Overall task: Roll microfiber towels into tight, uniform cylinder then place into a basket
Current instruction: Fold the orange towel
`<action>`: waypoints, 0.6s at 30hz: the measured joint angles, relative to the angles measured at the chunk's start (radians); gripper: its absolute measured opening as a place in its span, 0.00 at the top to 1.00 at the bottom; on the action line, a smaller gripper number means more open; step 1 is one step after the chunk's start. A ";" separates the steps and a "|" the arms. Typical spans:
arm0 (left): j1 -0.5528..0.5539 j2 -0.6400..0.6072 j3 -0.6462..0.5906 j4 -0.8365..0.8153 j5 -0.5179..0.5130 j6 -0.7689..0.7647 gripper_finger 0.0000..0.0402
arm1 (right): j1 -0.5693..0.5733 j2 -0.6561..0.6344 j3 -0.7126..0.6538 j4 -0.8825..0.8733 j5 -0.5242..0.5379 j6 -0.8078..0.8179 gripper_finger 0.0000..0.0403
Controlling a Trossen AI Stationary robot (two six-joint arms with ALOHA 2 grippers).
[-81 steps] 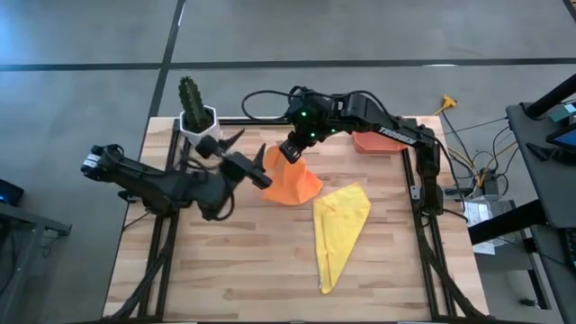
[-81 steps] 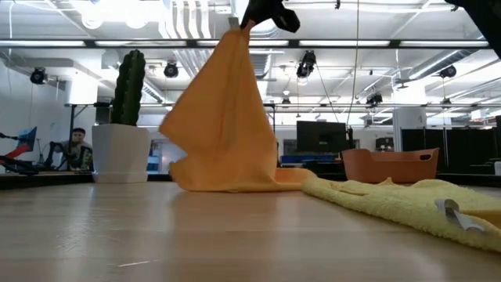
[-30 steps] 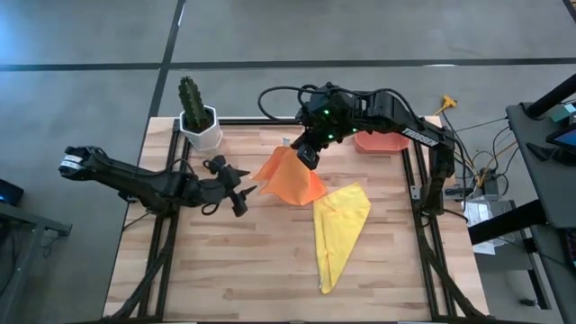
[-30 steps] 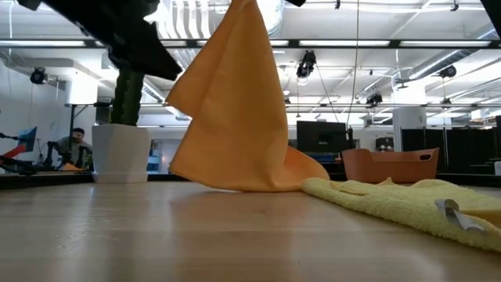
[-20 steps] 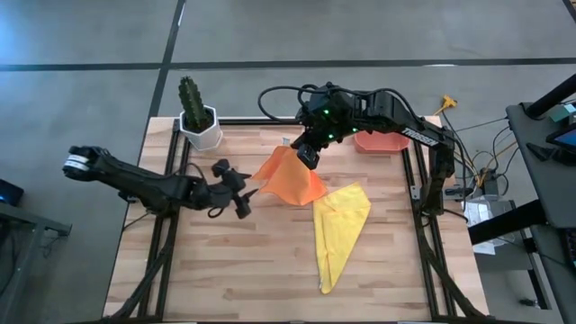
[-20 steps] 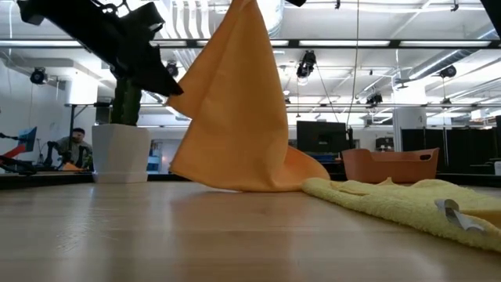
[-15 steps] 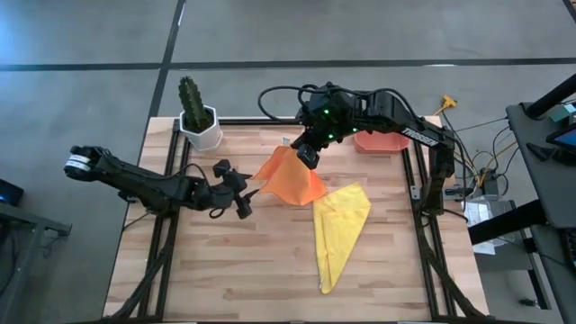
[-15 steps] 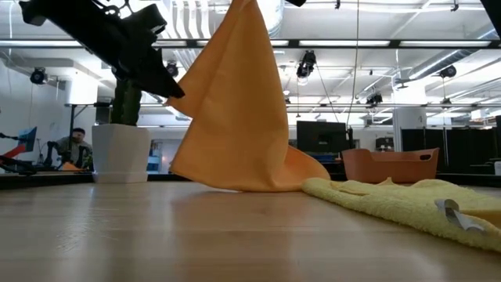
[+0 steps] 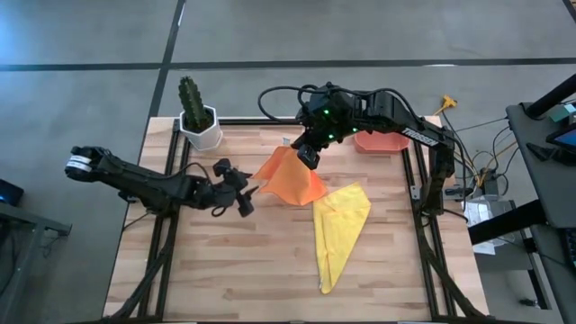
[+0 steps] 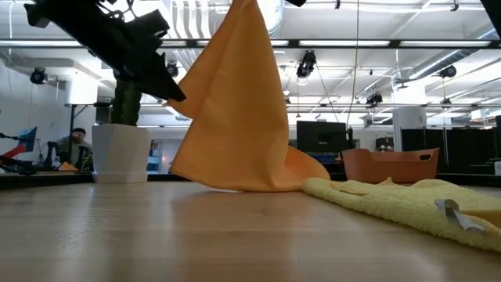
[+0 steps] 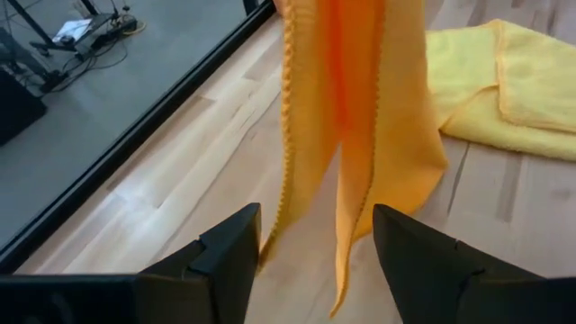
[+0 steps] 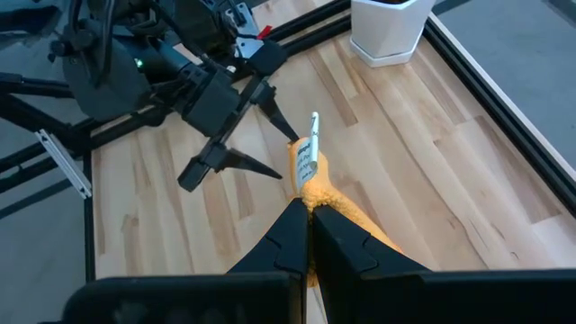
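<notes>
Now the left gripper (image 9: 247, 193) has moved closer, jaws apart, beside the orange towel (image 9: 290, 177). High up, the right gripper (image 9: 309, 154) pinches its corner. Closing too soon could miss the floppy edge.

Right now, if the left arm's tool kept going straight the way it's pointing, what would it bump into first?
Most likely the orange towel. The left tool is open and points at the towel's hanging edge, which the right tool holds up. How far off is hard to tell.

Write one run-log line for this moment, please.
right gripper: shut on orange towel, holding it up | left gripper: open, at hanging edge | yellow towel: flat on table | basket: empty
</notes>
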 joint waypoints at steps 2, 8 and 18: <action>0.004 0.003 0.000 -0.001 0.000 -0.021 0.59 | 0.000 0.000 0.000 0.000 0.000 0.000 0.98; 0.007 0.002 0.001 -0.002 0.030 -0.027 0.82 | 0.000 0.000 0.000 -0.001 0.000 0.000 0.98; 0.013 -0.023 0.118 -0.375 0.085 -0.132 1.00 | 0.000 -0.015 0.000 -0.016 -0.027 -0.020 0.98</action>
